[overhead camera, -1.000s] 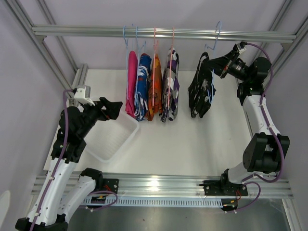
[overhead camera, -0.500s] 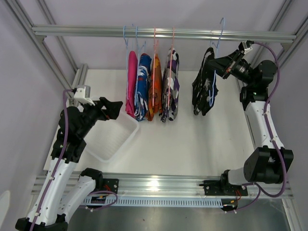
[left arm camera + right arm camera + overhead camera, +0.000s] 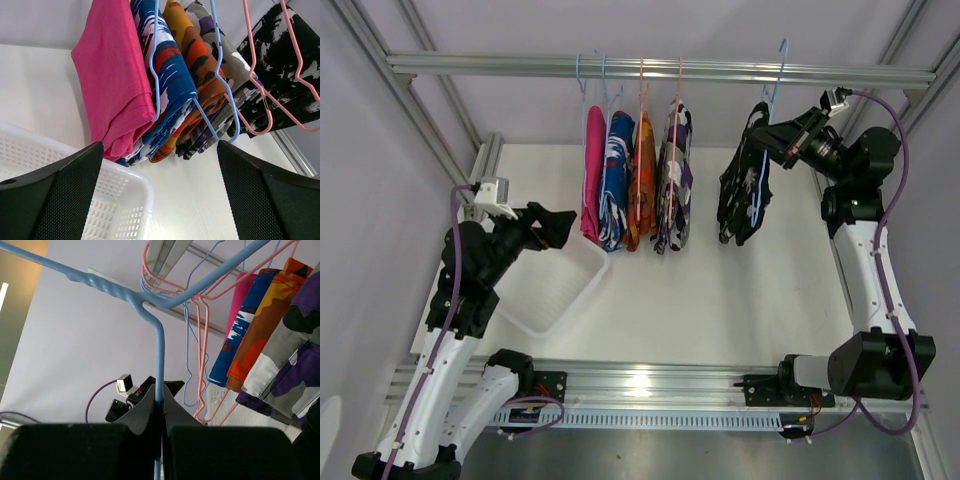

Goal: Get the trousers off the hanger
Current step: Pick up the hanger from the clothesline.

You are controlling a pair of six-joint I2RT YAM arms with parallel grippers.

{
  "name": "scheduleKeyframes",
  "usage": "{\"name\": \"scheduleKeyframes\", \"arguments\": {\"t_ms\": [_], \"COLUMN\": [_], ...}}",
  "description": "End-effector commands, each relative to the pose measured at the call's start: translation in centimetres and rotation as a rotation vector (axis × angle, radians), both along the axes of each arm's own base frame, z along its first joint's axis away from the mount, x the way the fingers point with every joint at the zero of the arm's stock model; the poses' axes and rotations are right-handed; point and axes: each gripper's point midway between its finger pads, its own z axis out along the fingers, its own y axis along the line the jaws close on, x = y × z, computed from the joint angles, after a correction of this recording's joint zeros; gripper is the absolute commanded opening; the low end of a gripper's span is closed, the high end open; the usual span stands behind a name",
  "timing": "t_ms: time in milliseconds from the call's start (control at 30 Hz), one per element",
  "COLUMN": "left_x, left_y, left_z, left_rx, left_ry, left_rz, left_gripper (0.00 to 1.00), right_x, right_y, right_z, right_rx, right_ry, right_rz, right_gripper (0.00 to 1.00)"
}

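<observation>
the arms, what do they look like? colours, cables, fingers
Both the left arm and right arm have white links between bulky black joints, with a purple cable running along each. A small white camera box sits at the left wrist. The fingers are black and broad, with a fine mesh texture.

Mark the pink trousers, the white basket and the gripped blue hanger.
pink trousers (image 3: 112, 85), left wrist view, middle of the cloth.
white basket (image 3: 555, 285), top view, bare floor.
blue hanger (image 3: 159, 360), right wrist view, straight wire below the twist.
</observation>
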Motion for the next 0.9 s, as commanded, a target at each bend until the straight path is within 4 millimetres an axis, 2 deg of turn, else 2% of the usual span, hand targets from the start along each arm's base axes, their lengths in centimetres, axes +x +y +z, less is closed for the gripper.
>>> {"name": "scheduleKeyframes", "arguments": {"t_ms": [0, 33, 467, 567, 600, 667, 700, 733, 800, 833, 867], "left_x": [-0.4, -0.7, -4.9, -6.6, -7.4, -8.1, -8.3, -8.8, -9.3, -9.1, -9.1], "left_y": [-0.6, -0.9, -4.9, -6.8, -7.9, -9.4, -10.1, -11.6, -13.0, -13.9, -14.5], "left_z": [1.5, 1.6, 4.1, 5.5, 5.6, 6.0, 5.9, 5.3, 5.1, 4.4, 4.9], "left_rx": [-0.016, -0.016, 0.025, 0.011, 0.015, 0.019, 0.031, 0.06, 0.102, 0.144, 0.152], "left_ry": [-0.052, -0.058, -0.211, -0.264, -0.279, -0.311, -0.313, -0.31, -0.326, -0.329, -0.362], "left_rz": [-0.043, -0.058, -0.198, -0.275, -0.315, -0.362, -0.38, -0.428, -0.448, -0.446, -0.438], "left_gripper": [0.99, 0.98, 0.99, 1.0, 0.99, 0.99, 0.99, 0.99, 0.99, 0.99, 0.99], "right_x": [-4.9, -5.4, -7.2, -7.5, -7.9, -8.1, -8.3, -8.6, -8.9, -8.9, -9.0], "right_y": [0.3, 0.3, -0.3, -0.5, 0.2, 0.1, 0.1, 0.1, 0.0, -0.1, -0.1], "right_z": [6.2, 6.5, 4.6, 4.6, 4.6, 4.8, 4.9, 5.2, 5.7, 5.8, 6.0], "right_rx": [-0.061, -0.074, -0.086, -0.074, -0.067, -0.054, -0.048, -0.035, -0.021, -0.013, 0.001], "right_ry": [-0.293, -0.323, -0.239, -0.235, -0.231, -0.222, -0.222, -0.215, -0.215, -0.204, -0.195], "right_rz": [-0.09, -0.122, -0.241, -0.257, -0.232, -0.238, -0.24, -0.238, -0.245, -0.255, -0.255], "right_gripper": [0.0, 0.0, 0.0, 0.0, 0.0, 0.0, 0.0, 0.0, 0.0, 0.0, 0.0]}}
